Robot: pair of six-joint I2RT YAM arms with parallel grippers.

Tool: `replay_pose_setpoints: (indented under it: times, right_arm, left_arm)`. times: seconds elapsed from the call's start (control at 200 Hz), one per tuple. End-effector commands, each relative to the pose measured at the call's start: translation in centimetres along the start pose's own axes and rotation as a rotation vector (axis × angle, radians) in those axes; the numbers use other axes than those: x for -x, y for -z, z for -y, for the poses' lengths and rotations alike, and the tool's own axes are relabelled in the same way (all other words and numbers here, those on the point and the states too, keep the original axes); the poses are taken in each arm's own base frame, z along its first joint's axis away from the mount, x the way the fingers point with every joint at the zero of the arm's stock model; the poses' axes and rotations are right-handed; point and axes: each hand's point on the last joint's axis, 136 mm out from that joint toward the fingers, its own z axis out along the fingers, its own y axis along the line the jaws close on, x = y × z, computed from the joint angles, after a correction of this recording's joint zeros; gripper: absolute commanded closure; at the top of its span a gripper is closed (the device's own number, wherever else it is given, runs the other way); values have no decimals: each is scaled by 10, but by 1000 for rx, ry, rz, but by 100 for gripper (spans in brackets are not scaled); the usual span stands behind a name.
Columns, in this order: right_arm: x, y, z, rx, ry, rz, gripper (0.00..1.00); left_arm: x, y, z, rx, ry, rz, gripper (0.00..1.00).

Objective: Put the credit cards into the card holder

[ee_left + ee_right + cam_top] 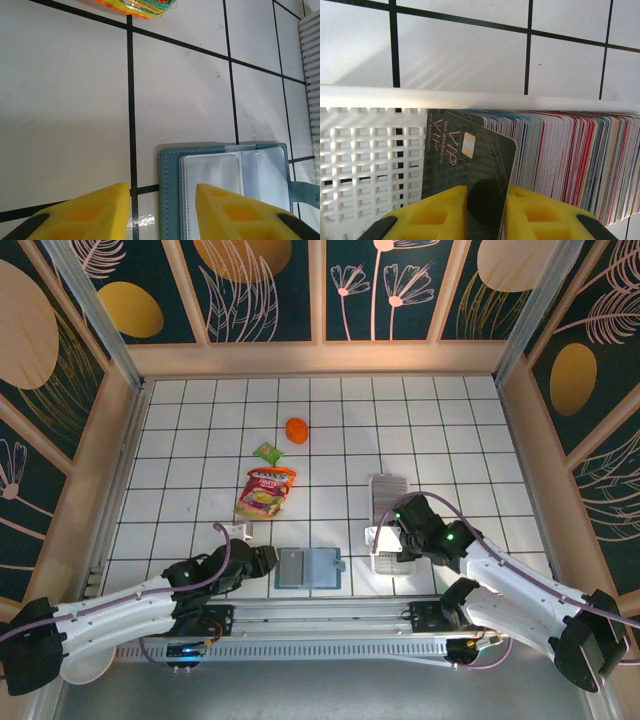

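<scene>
The card holder (320, 567) lies open near the front edge, teal with clear sleeves (172, 170). My left gripper (268, 560) is open at its left end (162, 192): one finger is above the bare table, the other above a sleeve. The credit cards (570, 160) stand packed on edge in the white tray (370, 165) (388, 485). A dark VIP card (470, 150) leans off the front of the row. My right gripper (487, 191) (385, 537) straddles it with the jaws a narrow gap apart. The card slants across that gap, its edge against the right finger.
A red-yellow snack pouch (265, 492) (137, 6) lies beyond the holder, with a green packet (267, 452) and an orange object (297, 430) farther back. Wooden walls ring the tiled table. The tray's mesh floor in front of the cards is bare.
</scene>
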Motion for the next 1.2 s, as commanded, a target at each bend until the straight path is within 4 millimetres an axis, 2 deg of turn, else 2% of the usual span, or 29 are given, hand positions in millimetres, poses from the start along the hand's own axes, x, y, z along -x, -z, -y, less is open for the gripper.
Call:
replay_pose_setpoints:
  times: [0.0,0.08,0.445,0.51,0.666,0.791,0.871,0.916,1.021,1.111,1.191]
  right_arm:
    - [7,10,14,-46,15,17,78]
    - [8,11,15,-48,15,18,83]
    - [15,26,11,1,-10,29,84]
    - [17,30,8,19,-23,37,87]
    - [32,48,7,44,-65,69,100]
    - [56,72,7,55,-121,119,100]
    - [83,92,20,36,-241,194,100]
    - [98,100,34,5,-348,234,100]
    - [133,110,68,-27,-713,338,100]
    - [150,101,86,8,-1112,383,100]
    - [167,79,78,139,-1400,418,100]
  left_arm:
    - [-3,-1,-1,-7,16,-8,62]
    - [-3,-1,-1,-7,16,-8,62]
    - [-3,-2,-2,-2,14,-6,62]
    - [-3,-2,-2,-1,14,-7,62]
    - [-3,-1,-2,0,13,-9,62]
    - [-2,0,-3,11,6,-6,62]
    - [0,1,-3,13,6,0,61]
    - [0,1,-3,10,9,2,61]
    - [0,2,1,-5,16,-2,62]
    - [-1,2,4,-19,19,-8,63]
    - [-2,2,6,-30,25,-17,65]
